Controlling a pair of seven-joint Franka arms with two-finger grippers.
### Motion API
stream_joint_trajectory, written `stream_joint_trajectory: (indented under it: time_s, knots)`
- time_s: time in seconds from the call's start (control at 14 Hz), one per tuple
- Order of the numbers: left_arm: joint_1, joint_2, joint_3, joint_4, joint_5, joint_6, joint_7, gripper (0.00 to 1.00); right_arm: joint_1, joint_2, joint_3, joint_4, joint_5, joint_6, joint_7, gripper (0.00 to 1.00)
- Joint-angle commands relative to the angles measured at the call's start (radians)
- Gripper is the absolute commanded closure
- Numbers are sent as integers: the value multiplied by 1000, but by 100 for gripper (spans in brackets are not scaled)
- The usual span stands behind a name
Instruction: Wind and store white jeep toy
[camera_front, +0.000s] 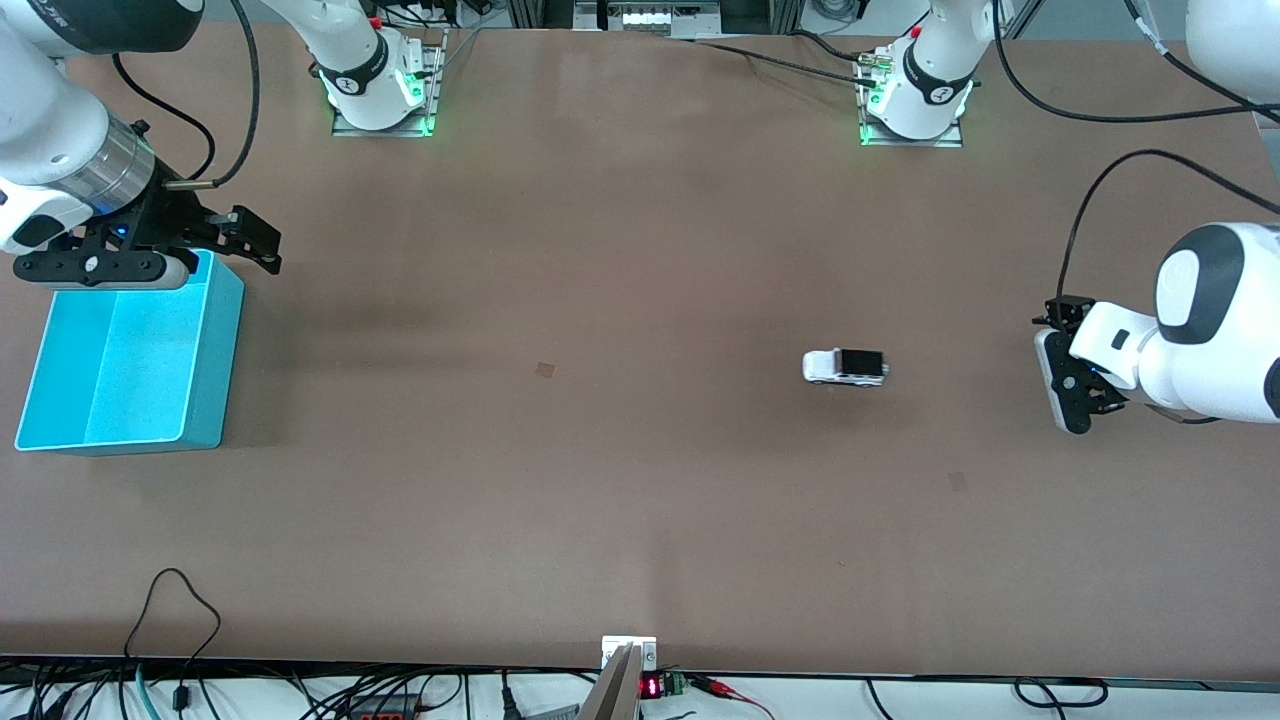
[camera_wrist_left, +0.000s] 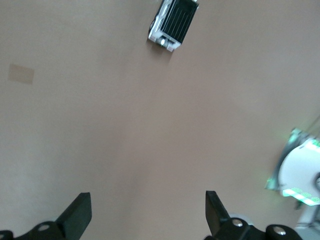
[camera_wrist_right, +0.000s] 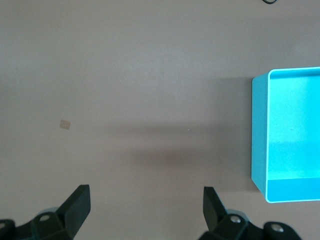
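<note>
- White jeep toy (camera_front: 845, 367): stands on its wheels on the bare brown desk (camera_front: 620, 480), at about 3 o'clock from the desk's middle in the front view, toward the left arm's end. The black ribbed roof panel faces up. Nothing touches it, so judged not yet wound and not yet stored. In the left wrist view it shows as the same small car (camera_wrist_left: 172, 22), well ahead of the fingers.
- Left hand (camera_front: 1062, 375): hangs over the desk at 3 o'clock from the jeep, near it but apart. Its fingers (camera_wrist_left: 80, 214) are spread wide with nothing between them. Judged placed here because this arm is the closer one to the toy, with its wrist camera already aimed at it.
- Right hand (camera_front: 235, 240): hovers over the upper edge of the bin, at 9 o'clock in the front view, well apart from the jeep. Fingers (camera_wrist_right: 75, 205) wide, empty. This arm waits.
- Turquoise bin (camera_front: 215, 360): open-topped, rectangular, nothing inside it; sits at the right arm's end of the desk, at 9 o'clock from the jeep. Judged to be the storage place, set clear of the working area so the toy has room to be handled first.
- Small tan patch (camera_front: 545, 369): flat mark on the desk between bin and jeep; purpose cannot be told.
</note>
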Motion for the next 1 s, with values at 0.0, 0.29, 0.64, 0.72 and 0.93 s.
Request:
stream_joint_trajectory:
  time_s: [0.0,0.29,0.64,0.72,0.93]
  knots:
    - [-23,-25,-25,76,5,-108,-176,0,3,-12,-1,5,-1,-18,9,0]
    - [-27,-63,-105,118,5,-153,-417,0,3,-12,-1,5,-1,-18,9,0]
    - [-148,-170,-81,55,-34,-33,-655,0,5,-12,-1,5,-3,-18,6,0]
    - [-167,-193,-66,43,-32,1,-693,0,5,-12,-1,5,-3,-18,6,0]
    - [-188,-204,-53,42,-37,32,-828,0,3,-12,-1,5,-3,-18,9,0]
